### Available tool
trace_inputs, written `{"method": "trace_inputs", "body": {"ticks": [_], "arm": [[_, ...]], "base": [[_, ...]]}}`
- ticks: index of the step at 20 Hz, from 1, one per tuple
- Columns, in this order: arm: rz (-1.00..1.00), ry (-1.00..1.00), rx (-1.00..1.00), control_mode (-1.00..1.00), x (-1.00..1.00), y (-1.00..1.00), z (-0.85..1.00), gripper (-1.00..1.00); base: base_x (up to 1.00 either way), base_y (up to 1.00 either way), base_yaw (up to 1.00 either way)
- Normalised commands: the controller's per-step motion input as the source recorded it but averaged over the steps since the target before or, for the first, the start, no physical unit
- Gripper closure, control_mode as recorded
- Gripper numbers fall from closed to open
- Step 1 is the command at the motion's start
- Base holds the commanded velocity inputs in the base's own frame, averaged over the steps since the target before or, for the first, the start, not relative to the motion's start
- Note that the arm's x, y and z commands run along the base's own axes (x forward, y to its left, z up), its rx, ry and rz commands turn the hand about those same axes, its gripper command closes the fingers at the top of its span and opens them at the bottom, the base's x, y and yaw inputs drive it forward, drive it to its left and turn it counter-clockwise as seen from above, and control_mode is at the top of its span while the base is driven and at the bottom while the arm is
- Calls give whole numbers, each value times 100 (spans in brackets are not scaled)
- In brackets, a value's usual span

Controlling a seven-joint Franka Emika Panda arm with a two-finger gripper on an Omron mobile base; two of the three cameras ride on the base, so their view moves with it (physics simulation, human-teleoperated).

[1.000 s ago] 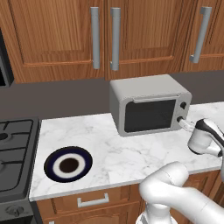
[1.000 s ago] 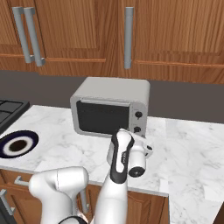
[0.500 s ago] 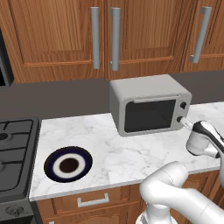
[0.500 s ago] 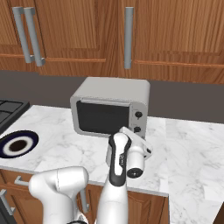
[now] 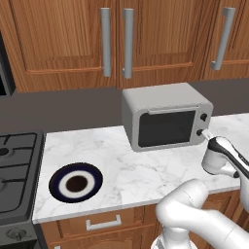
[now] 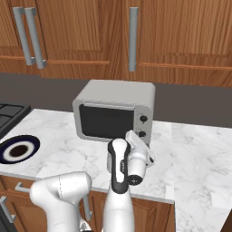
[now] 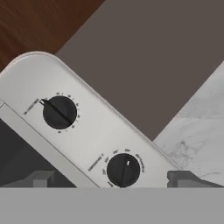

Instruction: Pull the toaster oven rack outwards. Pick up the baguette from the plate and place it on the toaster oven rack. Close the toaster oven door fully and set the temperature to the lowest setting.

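Approaching toaster oven point(image 7: 87, 131) control panel; gripper point(image 7: 111, 177) standing wide open, gripping nothing. Door shut; plate point(image 5: 76, 182) bare, far off to hand's side. Lower knob point(image 7: 123, 169) sitting dead ahead between fingertips, upper knob point(image 7: 60, 112) beyond. Judging: centring on correct temperature knob before closing, turning gently to lowest mark.

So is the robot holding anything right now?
No, nothing. The gripper is open, its fingertips either side of the toaster oven's lower knob without pinching it.

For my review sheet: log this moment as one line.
gripper: open, at lower knob | toaster oven door: shut | plate: bare
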Motion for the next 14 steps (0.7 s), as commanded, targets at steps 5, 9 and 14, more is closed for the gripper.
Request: {"method": "trace_inputs", "body": {"ticks": [5, 9, 14], "arm": [[-9, 7, 11, -100, 1, 3, -10, -100], [-6, 7, 5, -100, 0, 14, -16, -100], [0, 8, 2, -100, 0, 3, 0, -100]], "base": [[0, 0, 0], [0, 0, 0], [0, 0, 0]]}}
